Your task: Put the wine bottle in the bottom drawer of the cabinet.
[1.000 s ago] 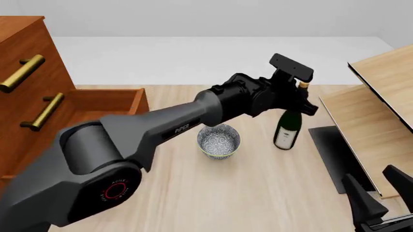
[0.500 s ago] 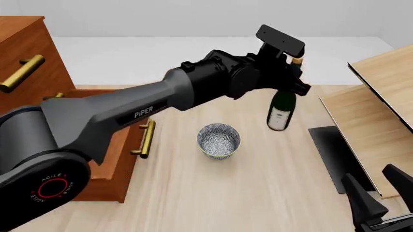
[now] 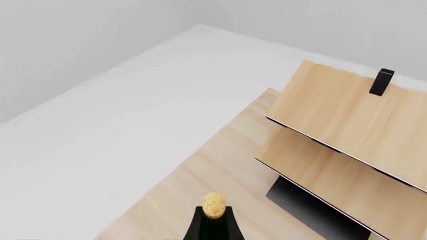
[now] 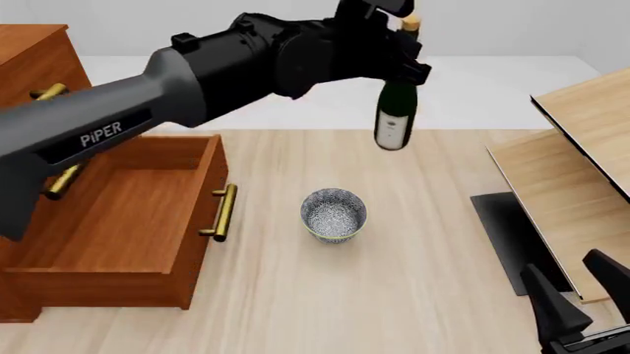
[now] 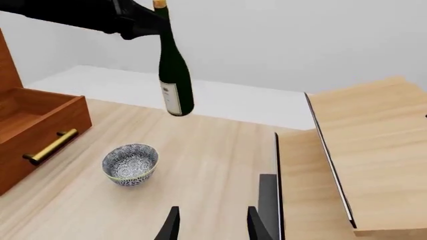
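The left claw (image 4: 406, 55) pinches the wine bottle (image 4: 396, 110) at its neck, and the bottle hangs upright, long axis vertical, high above the bench (image 4: 414, 258) at its far side. The bottom drawer (image 4: 118, 221) stands pulled open well off to the left and nearer, left of the patterned bowl (image 4: 334, 214). The right claw (image 5: 210, 222) rests spread, near right. The arm reads "PIPER"; the bottle's white label is too small to read.
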